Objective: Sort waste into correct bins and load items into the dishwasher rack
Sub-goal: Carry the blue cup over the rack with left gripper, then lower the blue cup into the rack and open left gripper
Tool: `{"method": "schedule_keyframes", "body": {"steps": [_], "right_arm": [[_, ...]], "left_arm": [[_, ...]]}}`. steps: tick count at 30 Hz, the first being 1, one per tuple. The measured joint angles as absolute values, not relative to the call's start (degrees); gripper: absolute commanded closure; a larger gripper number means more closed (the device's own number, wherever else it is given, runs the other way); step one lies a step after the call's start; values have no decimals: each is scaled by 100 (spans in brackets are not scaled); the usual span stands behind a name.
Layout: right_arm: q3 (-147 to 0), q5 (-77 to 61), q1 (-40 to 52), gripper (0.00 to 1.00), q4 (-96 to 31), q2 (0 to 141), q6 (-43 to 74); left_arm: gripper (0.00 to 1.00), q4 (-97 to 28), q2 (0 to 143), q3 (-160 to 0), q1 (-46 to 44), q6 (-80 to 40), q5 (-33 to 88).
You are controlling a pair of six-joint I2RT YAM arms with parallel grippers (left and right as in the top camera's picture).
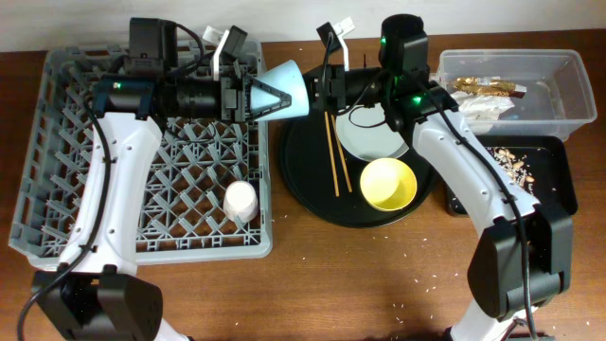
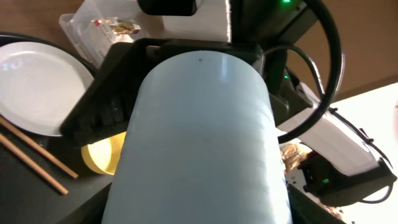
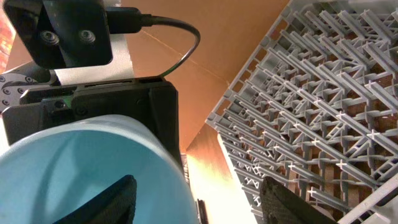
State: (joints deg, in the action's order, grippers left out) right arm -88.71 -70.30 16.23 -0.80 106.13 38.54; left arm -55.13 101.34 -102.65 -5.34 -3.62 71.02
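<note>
My left gripper (image 1: 268, 95) is shut on the small blue cup (image 1: 287, 90) and holds it on its side above the right edge of the grey dishwasher rack (image 1: 57, 189), mouth toward the right. The cup fills the left wrist view (image 2: 199, 143). My right gripper (image 1: 322, 87) is open at the cup's mouth. In the right wrist view (image 3: 205, 202) one finger lies across the cup's opening (image 3: 62, 168) and the other is clear of it. The white cup (image 1: 241, 201) stands upside down in the rack.
The round black tray (image 1: 308, 185) holds chopsticks (image 1: 333, 152), a pale plate (image 1: 374, 137) and a yellow bowl (image 1: 388, 183). The clear tub (image 1: 568, 104) holds the wrapper (image 1: 488, 89) and napkins. The shallow black tray (image 1: 554, 180) holds tan scraps (image 1: 508, 156).
</note>
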Motion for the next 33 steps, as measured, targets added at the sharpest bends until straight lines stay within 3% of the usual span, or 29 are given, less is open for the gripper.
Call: {"method": "schedule_keyframes", "body": {"steps": [4,8,12,16,22,26,33], "right_arm": [[-8871,-6976,1347,26,-563,10615,3557],[-8882,-6801,744,23,-2040,10619,2777],[-8892,-6187,456,21,-3249,10626,2027],[-8892,-5889,460,21,-3544,10626,1662],[-8892,-5798,460,20,-3581,10626,1584],[-8892,-5787,460,20,-3673,10626,1581],[-8892,-5712,460,20,-3900,10626,1472]], "left_arm": [[48,-5706,10134,-10267,-237,-362,6062],[48,-6285,10138,-10267,-148,-370,3970],[49,-6755,10138,-10267,-438,-388,2091],[49,-7516,10151,-10412,-1050,-886,443],[49,-8833,10259,-11832,-1205,-1404,-266],[49,-8674,10586,-12112,-1205,-1485,-353],[49,-8403,12440,-12123,-1205,-1487,-366]]}}
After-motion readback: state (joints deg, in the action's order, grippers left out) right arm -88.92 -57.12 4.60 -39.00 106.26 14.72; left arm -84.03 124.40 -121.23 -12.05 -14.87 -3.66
